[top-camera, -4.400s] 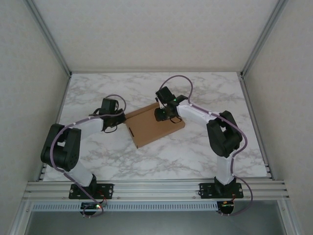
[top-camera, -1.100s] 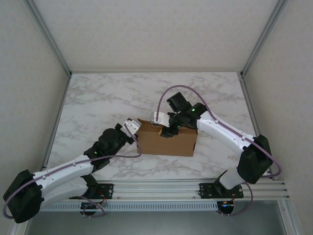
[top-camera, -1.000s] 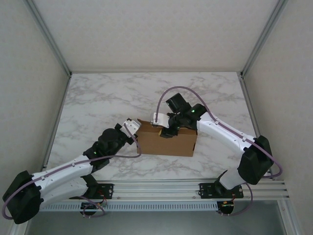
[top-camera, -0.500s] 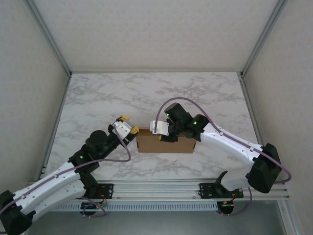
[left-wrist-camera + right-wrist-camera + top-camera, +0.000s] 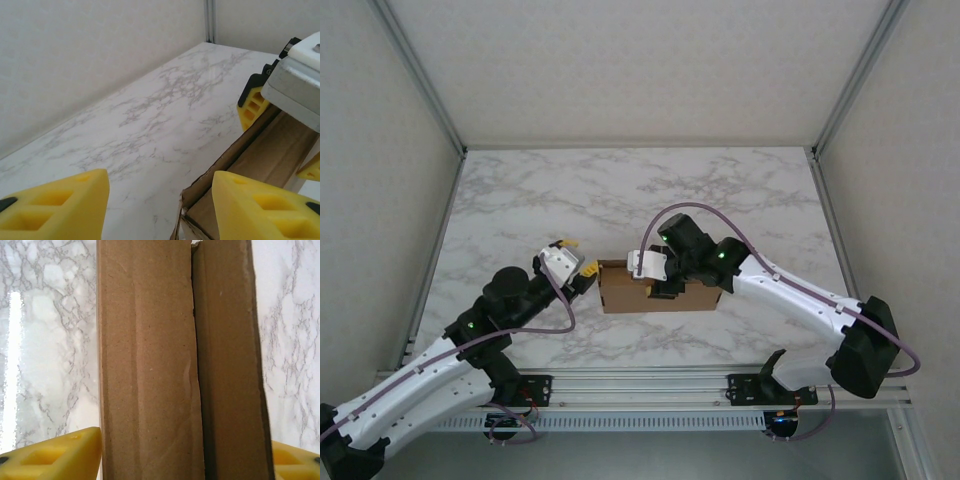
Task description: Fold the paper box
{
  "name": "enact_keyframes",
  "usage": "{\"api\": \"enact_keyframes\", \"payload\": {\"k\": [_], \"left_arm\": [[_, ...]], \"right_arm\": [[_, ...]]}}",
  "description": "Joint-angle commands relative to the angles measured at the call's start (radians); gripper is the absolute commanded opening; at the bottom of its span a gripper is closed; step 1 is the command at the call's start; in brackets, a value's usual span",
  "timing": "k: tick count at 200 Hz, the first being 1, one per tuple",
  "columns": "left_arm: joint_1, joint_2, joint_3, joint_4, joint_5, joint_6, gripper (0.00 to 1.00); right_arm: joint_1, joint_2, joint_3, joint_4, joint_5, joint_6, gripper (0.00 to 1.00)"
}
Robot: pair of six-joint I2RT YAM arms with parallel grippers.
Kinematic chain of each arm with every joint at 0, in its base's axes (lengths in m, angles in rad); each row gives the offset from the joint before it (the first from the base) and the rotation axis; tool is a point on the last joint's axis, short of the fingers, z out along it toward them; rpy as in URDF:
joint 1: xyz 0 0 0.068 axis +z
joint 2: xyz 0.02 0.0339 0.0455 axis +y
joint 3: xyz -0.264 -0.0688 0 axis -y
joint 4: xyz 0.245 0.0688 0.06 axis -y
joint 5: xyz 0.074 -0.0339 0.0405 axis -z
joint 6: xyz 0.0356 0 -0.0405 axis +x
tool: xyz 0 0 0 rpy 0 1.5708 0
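Indoors, marbled table (image 5: 750,195), paper box (image 5: 623,296), pale walls (image 5: 640,70)

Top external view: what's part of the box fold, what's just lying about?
Job: paper box; left gripper; right gripper, straddling the box.
Just there: marble table; purple cable; aluminium rail.

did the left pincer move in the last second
Yes. The left pincer has pulled back leftward, toward the table's left edge, and now sits open at the paper box's left end.
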Motion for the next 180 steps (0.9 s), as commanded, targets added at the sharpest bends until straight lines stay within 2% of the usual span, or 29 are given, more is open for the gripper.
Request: {"api": "enact_keyframes", "payload": {"k": [1, 22, 62, 90, 115, 156, 180], "left_arm": [[-0.003, 0.007, 0.057, -0.051, -0.016, -0.041, 0.59], [0.004, 0.077, 0.128, -0.162, -0.005, -0.102, 0.56], [0.060, 0.232, 0.248, -0.334, 0.106, -0.166, 0.53], [0.143, 0.300, 0.278, -0.359, 0.249, -0.190, 0.45], [0.170, 0.326, 0.293, -0.375, 0.310, -0.204, 0.38], [0.172, 0.359, 0.300, -0.375, 0.402, -0.225, 0.34], [0.172, 0.360, 0.308, -0.371, 0.415, -0.235, 0.39]], "right_arm": [[0.010, -0.020, -0.005, -0.057, -0.022, -0.012, 0.63], [0.010, -0.018, -0.014, -0.050, -0.020, -0.013, 0.61], [0.010, -0.014, -0.019, -0.034, -0.025, -0.007, 0.58], [0.010, -0.015, -0.017, -0.034, -0.026, -0.003, 0.57], [0.010, -0.020, -0.019, -0.041, -0.028, 0.000, 0.57], [0.010, -0.028, -0.032, -0.033, -0.028, 0.006, 0.56], [0.010, -0.026, -0.034, -0.033, -0.030, 0.007, 0.56]]}}
